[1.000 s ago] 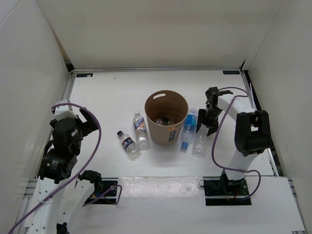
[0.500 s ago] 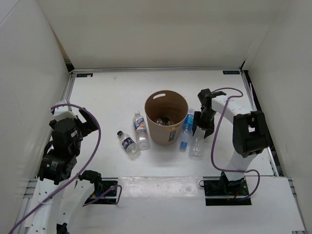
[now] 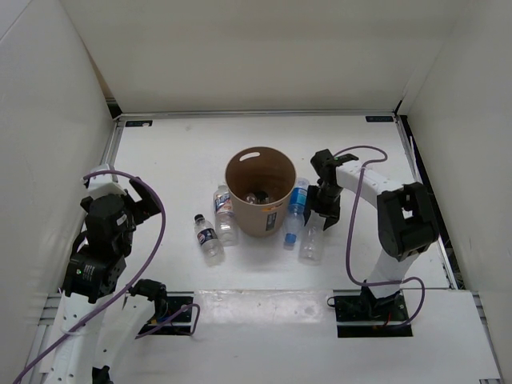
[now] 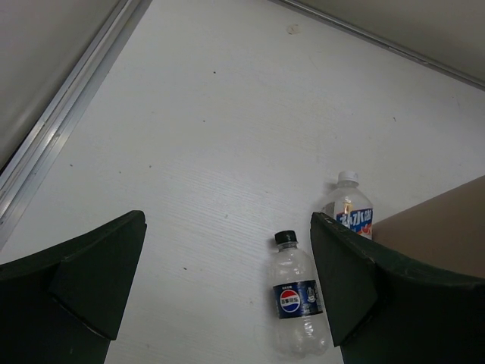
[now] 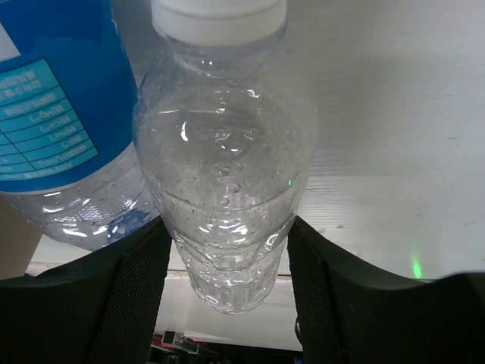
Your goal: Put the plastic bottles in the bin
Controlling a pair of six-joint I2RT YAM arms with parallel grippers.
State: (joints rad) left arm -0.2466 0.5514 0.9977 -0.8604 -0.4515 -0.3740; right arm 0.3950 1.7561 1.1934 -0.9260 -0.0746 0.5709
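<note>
White worktop (image 3: 184, 152): white walls around.
Bottles: four. Plain bottle (image 5: 227, 152) and blue-label bottle (image 5: 61, 129) at my right pincer (image 5: 227, 227); dark-label bottle (image 4: 297, 303) and white-cap bottle (image 4: 350, 212) ahead of my left pincer (image 4: 226, 220).
Bin (image 3: 244, 216): one.
Pincers: left spread; right's grip I cannot tell.

1. A white worktop (image 3: 184, 152) stands boxed in by plain white walls (image 3: 264, 56).
2. One dark marker (image 3: 138, 123) sits at its far-left corner, a second marker (image 3: 379, 119) at the far-right.
3. A metal rail (image 4: 68, 129) lines the left edge.

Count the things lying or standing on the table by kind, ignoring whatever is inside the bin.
Labelled bottles: 3 (black-capped bottle, white-capped bottle, blue-labelled bottle)
Plain bottle: 1
Bin: 1
Total: 5
</note>
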